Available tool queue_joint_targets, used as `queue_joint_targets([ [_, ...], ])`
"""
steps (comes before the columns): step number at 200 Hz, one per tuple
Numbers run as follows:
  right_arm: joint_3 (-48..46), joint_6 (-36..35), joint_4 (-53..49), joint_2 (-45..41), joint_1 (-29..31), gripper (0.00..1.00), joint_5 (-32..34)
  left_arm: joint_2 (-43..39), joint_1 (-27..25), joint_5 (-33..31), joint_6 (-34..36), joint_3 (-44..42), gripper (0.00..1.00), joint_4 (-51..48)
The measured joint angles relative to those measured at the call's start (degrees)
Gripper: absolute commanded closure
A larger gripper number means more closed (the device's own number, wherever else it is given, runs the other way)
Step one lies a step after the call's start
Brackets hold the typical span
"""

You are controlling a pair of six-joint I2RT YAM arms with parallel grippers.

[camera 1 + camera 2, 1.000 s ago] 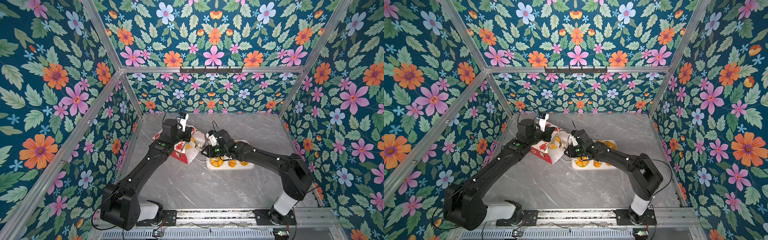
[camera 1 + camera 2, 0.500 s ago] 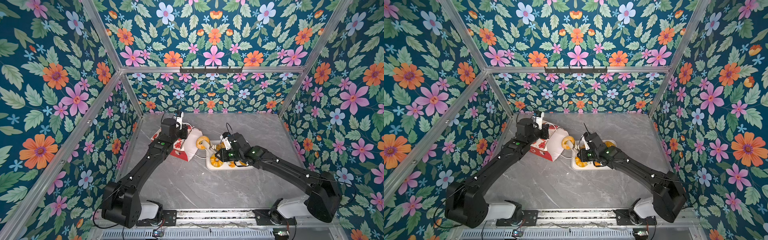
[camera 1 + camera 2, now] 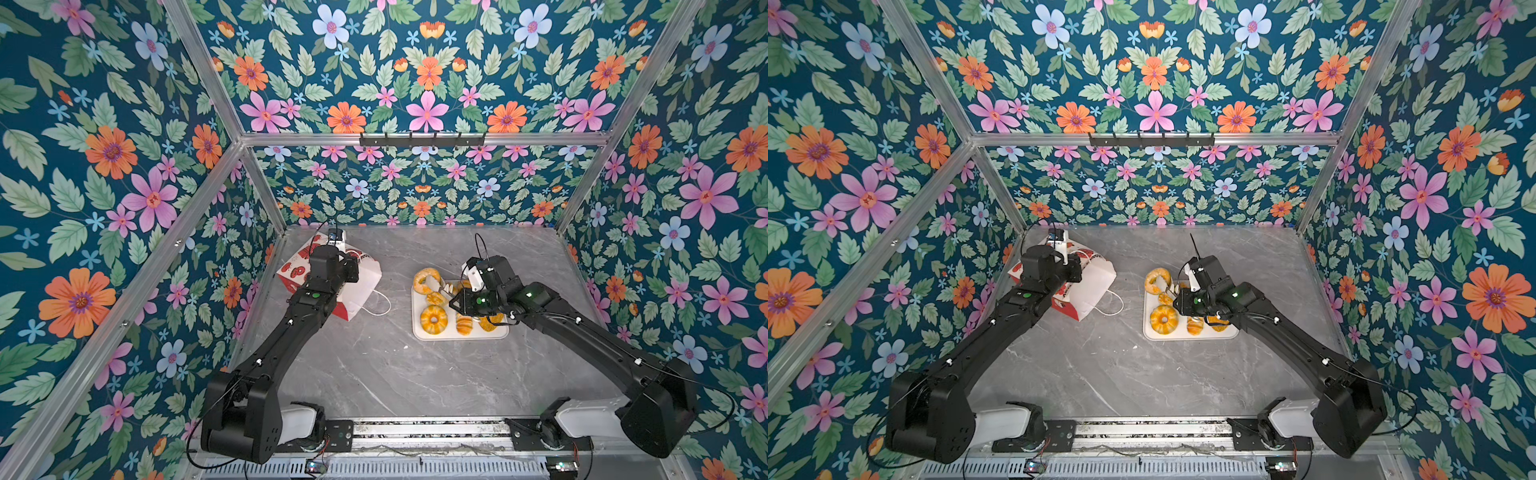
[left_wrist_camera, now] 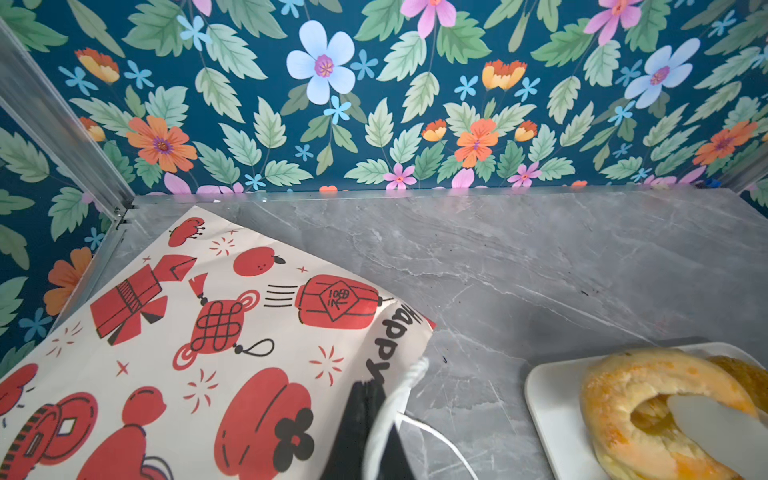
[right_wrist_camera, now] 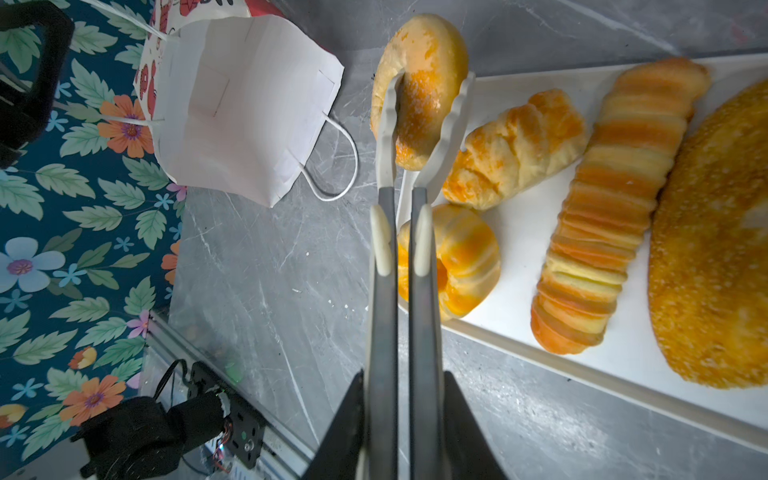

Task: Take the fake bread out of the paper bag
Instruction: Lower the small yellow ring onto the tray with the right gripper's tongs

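- Right pincer: closed tight on the grey-handled, white-tipped tongs. Their tips clamp the pale ring-shaped toy bagel at a corner of the flat white tray.
- Left pincer: shut on a white cord handle of the red-printed paper bag. The bag lies on its side, mouth toward the tray (interior appears empty).
- Recommended: bring the bagel fully over bare tray and lower it before easing the tongs. It overhangs the rim and could roll off.
- On the tray: golden flaky pastry, long ridged loaf, oval seeded loaf, glossy ring bun.
- Surface: grey marble-look, level.
- Room: floral-papered walls and a black hook rail.
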Motion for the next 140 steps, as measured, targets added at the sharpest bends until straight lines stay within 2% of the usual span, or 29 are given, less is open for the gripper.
queue_joint_targets([
  [46, 6.5, -1.4, -8.8, 3.9, -3.1, 0.86, -3.8, -1.7, 0.3, 1.2, -0.4, -2.3, 1.00, 1.9],
  [104, 17.6, -3.0, -18.4, 11.3, -3.9, 0.86, -6.4, -4.3, 0.5, 1.9, -0.5, -4.7, 1.00, 3.6],
  [140, 21.4, -4.0, -22.1, 14.6, -4.2, 0.86, -7.0, -6.0, 0.5, 3.2, -0.8, -5.9, 1.00, 4.6],
])
